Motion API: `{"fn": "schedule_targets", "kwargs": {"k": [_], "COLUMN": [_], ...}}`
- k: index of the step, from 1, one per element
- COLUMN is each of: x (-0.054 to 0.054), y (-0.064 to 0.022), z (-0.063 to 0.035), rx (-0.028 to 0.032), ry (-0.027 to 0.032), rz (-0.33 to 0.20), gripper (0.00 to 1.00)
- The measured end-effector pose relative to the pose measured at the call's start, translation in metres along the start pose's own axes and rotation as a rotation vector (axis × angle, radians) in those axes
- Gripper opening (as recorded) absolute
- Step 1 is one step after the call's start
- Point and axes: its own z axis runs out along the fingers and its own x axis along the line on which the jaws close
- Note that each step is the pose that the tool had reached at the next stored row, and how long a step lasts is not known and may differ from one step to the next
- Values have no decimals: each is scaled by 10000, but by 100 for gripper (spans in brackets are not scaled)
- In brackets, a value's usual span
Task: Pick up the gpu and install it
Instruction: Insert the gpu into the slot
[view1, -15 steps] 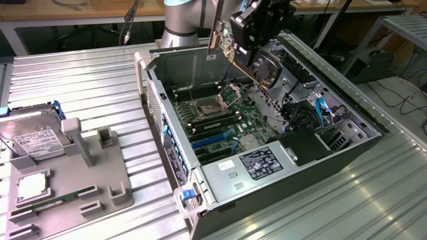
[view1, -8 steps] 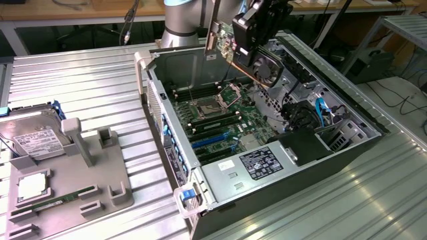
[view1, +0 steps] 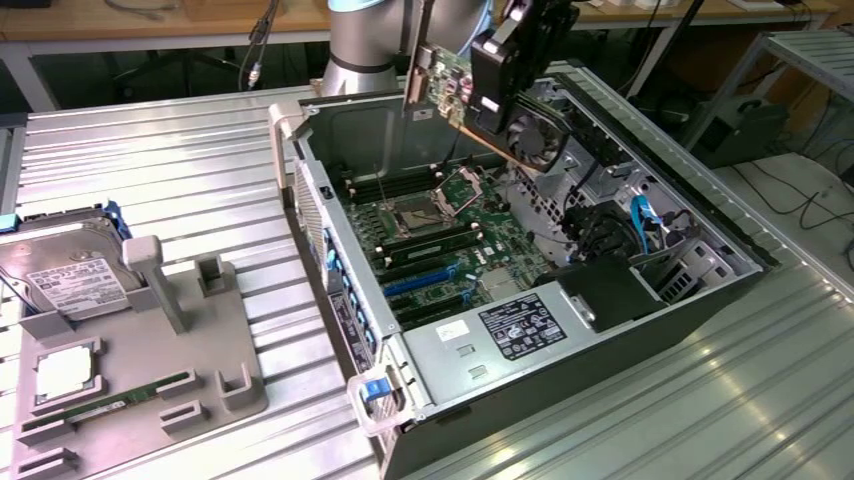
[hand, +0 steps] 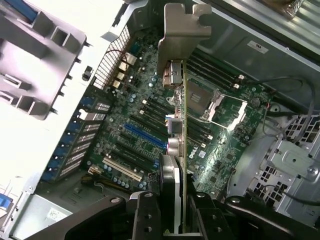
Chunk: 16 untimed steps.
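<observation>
One gpu (view1: 441, 78) gripped in claw (hand: 174, 212) above case (view1: 641, 340).

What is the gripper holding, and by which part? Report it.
The gripper holds the gpu, fingers clamping its two flat faces, well away from its metal bracket.

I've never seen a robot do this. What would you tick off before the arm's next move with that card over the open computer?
1. Grip: gripper shut on the gpu: ok.
2. Clearance: gpu hangs above the motherboard, apart from it: ok.
3. Blue expansion slot bare: ok.
4. Card lined up with that slot: cannot tell.
5. Blue cable away from the slots: ok.
</observation>
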Motion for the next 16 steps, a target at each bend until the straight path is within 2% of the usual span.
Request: {"fn": "schedule_targets", "kwargs": {"k": [14,16], "x": [0,0], "y": [0,0], "z": [0,0], "rx": [-26,-31], "ry": [100,122], "rz": [-1948,-2397], "gripper": [28,28]}}
